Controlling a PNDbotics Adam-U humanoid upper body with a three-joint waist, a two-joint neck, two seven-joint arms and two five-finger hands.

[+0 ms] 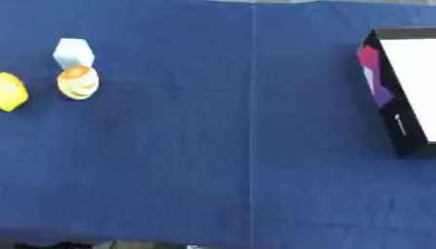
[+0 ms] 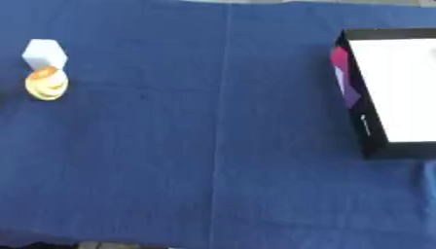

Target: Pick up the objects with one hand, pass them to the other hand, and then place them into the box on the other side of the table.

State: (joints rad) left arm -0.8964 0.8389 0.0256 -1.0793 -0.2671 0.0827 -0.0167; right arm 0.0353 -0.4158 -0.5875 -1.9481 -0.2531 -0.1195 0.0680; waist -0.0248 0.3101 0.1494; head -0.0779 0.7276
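Hands: neither shows in either view, so I cannot tell whether they are open or closed.
Counter [image 1: 221, 146]: covered by a blue cloth with a crease running near to far down the middle.
Box [image 2: 357, 112]: black, at the far right, open side up with a white inside. It sits on the side opposite the objects, which is why a hand-over between the two hands is called for.
White block [image 1: 73, 52]: far left, upright, touching or just behind the bun.
Bun [image 1: 78, 82]: a round yellow-orange thing, just nearer than the white block.
Lemon [image 1: 10, 92]: a yellow thing at the left edge, just left of the bun — cut off by the frame and absent from the right eye view.
Progress: judging from the white inside, nothing seems to lie in the box yet — all three objects wait at the left.
Likely next: the left hand would reach for one of the three, being on their side.
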